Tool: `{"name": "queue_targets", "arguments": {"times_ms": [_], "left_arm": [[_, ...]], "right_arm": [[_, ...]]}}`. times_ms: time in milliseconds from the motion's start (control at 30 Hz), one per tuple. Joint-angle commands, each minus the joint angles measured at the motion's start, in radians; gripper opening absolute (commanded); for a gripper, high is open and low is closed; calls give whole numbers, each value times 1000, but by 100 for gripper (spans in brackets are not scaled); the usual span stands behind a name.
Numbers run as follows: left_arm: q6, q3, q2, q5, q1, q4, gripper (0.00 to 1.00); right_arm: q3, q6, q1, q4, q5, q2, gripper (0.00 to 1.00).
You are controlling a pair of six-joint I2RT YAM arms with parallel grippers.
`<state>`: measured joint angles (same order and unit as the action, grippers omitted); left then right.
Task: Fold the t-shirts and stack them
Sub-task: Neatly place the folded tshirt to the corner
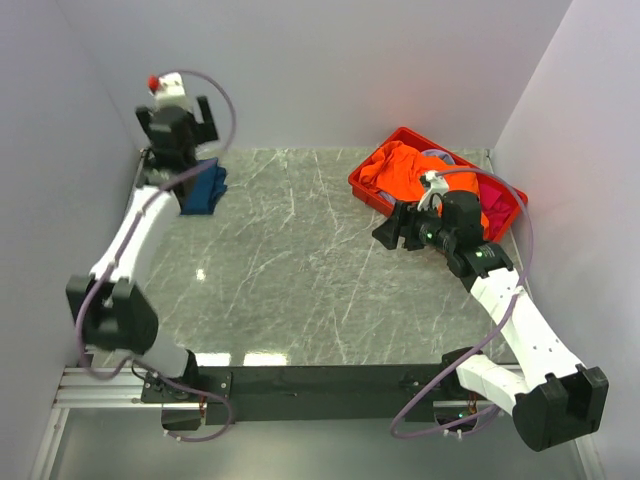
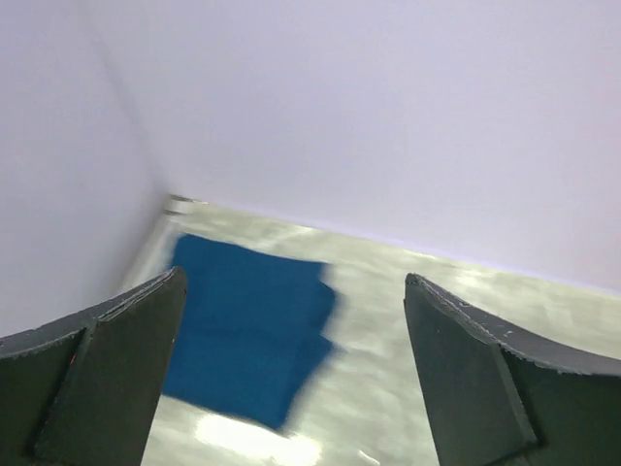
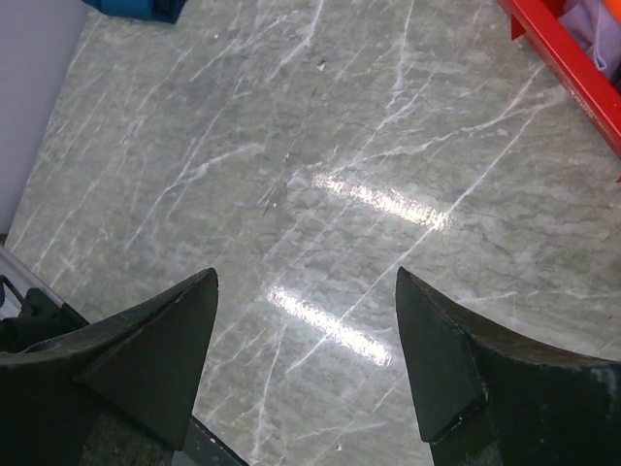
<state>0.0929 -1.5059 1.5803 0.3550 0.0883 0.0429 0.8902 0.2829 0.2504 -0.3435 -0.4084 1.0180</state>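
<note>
A folded dark blue t-shirt (image 1: 205, 188) lies on the marble table near the far left corner. My left gripper (image 1: 178, 120) hangs open above it, holding nothing. In the left wrist view the blue t-shirt (image 2: 247, 325) lies flat below the wide-apart fingers of the left gripper (image 2: 295, 276). An orange t-shirt (image 1: 400, 170) and a pink t-shirt (image 1: 496, 196) lie bunched in the red crate (image 1: 366, 188). My right gripper (image 1: 393, 232) stands open and empty over the table just in front of the crate. Bare marble shows between the right gripper's (image 3: 306, 275) fingers.
The marble table (image 1: 300, 270) is walled at the back and on both sides. The red crate's rim (image 3: 568, 58) stands at the right wrist view's upper right. The blue t-shirt's edge (image 3: 136, 8) shows at that view's top left.
</note>
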Motion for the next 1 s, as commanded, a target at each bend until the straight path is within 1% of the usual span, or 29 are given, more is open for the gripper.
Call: {"name": "queue_targets", "arguments": {"times_ms": [0, 33, 100, 133, 200, 233, 300, 333, 400, 500, 667, 800, 967], "left_arm": [[96, 206, -128, 168, 135, -121, 99], [120, 283, -156, 185, 210, -124, 99], [195, 378, -230, 194, 280, -107, 99], [215, 409, -253, 182, 347, -103, 99], [260, 485, -307, 177, 418, -81, 99], [275, 506, -321, 182, 486, -71, 99], [332, 542, -353, 215, 548, -11, 99], [343, 555, -362, 220, 600, 1, 99], [364, 587, -391, 242, 668, 17, 99], [372, 619, -422, 294, 724, 8, 99], [378, 644, -444, 254, 755, -34, 99], [393, 632, -447, 289, 783, -8, 99], [401, 636, -473, 302, 801, 9, 99]], "right_arm": [[-16, -1, -5, 60, 2, -19, 80], [-25, -1, -5, 66, 9, -22, 81], [-34, -2, -5, 70, 26, -29, 81], [-42, -2, -5, 70, 45, -29, 81], [-48, -8, -3, 70, 68, -30, 81], [-56, -8, -5, 70, 89, -32, 81], [-68, -7, -5, 74, 106, -41, 81], [-79, -4, -5, 77, 117, -50, 81], [-86, -1, -5, 75, 147, -62, 81], [-97, 13, -5, 64, 177, -90, 81], [-114, 36, -5, 64, 175, -140, 81], [-125, 41, -5, 58, 197, -160, 81], [-126, 48, -7, 58, 181, -156, 81]]}}
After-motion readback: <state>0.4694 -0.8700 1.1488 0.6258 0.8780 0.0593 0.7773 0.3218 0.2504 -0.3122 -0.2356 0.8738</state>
